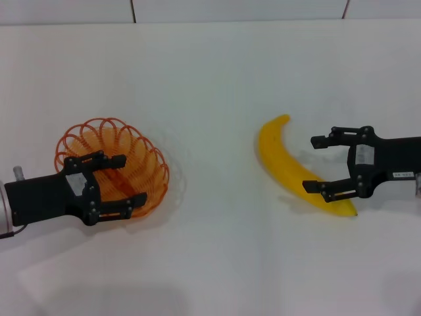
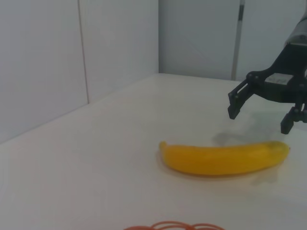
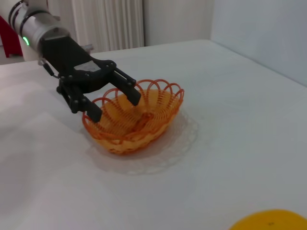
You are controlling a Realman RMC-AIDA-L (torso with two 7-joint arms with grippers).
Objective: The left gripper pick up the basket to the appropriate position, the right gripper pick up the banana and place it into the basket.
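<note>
the left gripper (image 1: 118, 181) hangs over the near rim of the basket (image 1: 135, 146), fingers spread wide and holding nothing. the basket sits on the white tabletop (image 1: 217, 263). well apart, the banana (image 1: 289, 166) lies flat, its near end by the wide-open fingers of the right gripper (image 1: 318, 164), ungrasped.

White table (image 1: 217, 263), pale wall panels (image 2: 43, 62)
</note>
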